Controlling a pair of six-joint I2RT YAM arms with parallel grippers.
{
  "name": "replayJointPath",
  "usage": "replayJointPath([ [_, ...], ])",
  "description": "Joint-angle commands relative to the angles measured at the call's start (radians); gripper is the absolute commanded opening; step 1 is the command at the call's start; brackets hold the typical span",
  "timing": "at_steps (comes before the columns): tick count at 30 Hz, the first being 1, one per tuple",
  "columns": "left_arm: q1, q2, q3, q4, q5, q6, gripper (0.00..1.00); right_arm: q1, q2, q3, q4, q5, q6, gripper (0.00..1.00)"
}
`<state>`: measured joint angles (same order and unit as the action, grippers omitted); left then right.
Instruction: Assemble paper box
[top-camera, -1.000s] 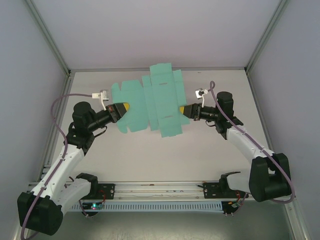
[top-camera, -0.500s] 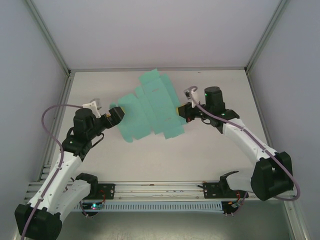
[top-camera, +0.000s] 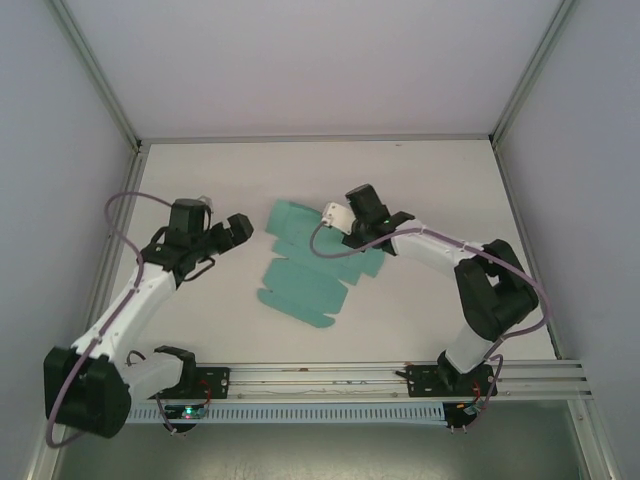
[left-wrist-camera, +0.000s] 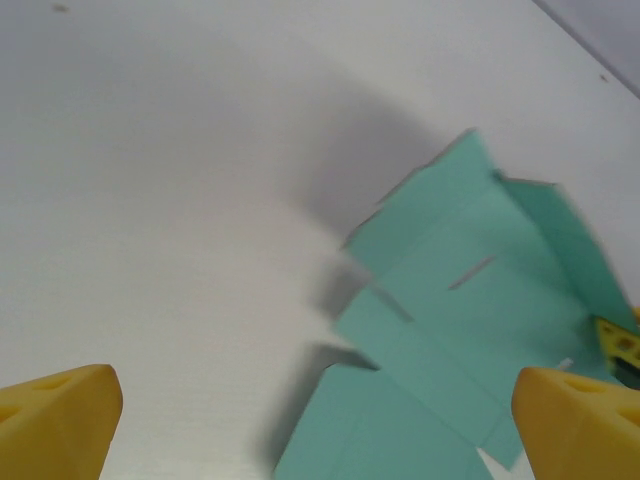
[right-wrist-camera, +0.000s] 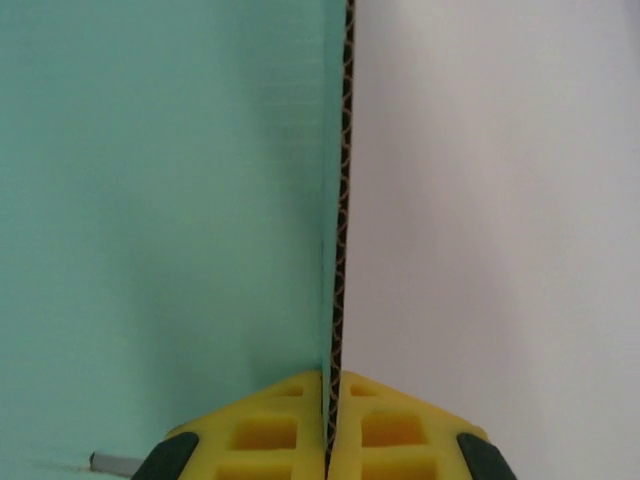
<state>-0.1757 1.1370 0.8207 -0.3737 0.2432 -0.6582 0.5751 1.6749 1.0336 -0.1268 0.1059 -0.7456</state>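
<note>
Since half a second ago: paper box (top-camera: 308, 282) has come down from a raised tilt between the arms to lie on the counter (top-camera: 200, 330). The left gripper (top-camera: 238, 228) has let go and drawn back to the left. The right gripper (top-camera: 352, 233) has swung in toward centre frame.

Item 1, paper box. Teal die-cut sheet, unfolded, flaps and tabs spread. It sits at centre of the overhead frame, running diagonally from upper middle down to lower middle.

Item 2, left gripper. Jaws released and spread wide, left of the sheet and clear of it. The left wrist view sets its yellow fingertips (left-wrist-camera: 60, 420) in the two lower corners, with the sheet ahead at right (cut slots legible here, not from overhead).

Item 3, right gripper. Jaws clenched on the sheet's upper right edge. The right wrist view shows the card edge-on, rising straight from between the yellow pads (right-wrist-camera: 270, 430), teal face to the left and bare counter to the right. Overhead, the wrist body covers this contact.
</note>
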Motion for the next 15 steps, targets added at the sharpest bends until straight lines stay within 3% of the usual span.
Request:
replayJointPath([
  [1, 0.002, 0.095, 0.095, 0.081, 0.132, 0.022, 1.00, 0.045, 0.022, -0.081, 0.286, 0.172, -0.282, 0.00],
  [6, -0.008, 0.261, 0.231, 0.114, 0.290, 0.022, 1.00, 0.086, 0.000, -0.230, 0.589, 0.089, -0.378, 0.00],
  [15, -0.103, 0.457, 0.419, -0.048, 0.295, 0.130, 0.79, 0.103, -0.034, -0.248, 0.593, 0.081, -0.351, 0.00],
])
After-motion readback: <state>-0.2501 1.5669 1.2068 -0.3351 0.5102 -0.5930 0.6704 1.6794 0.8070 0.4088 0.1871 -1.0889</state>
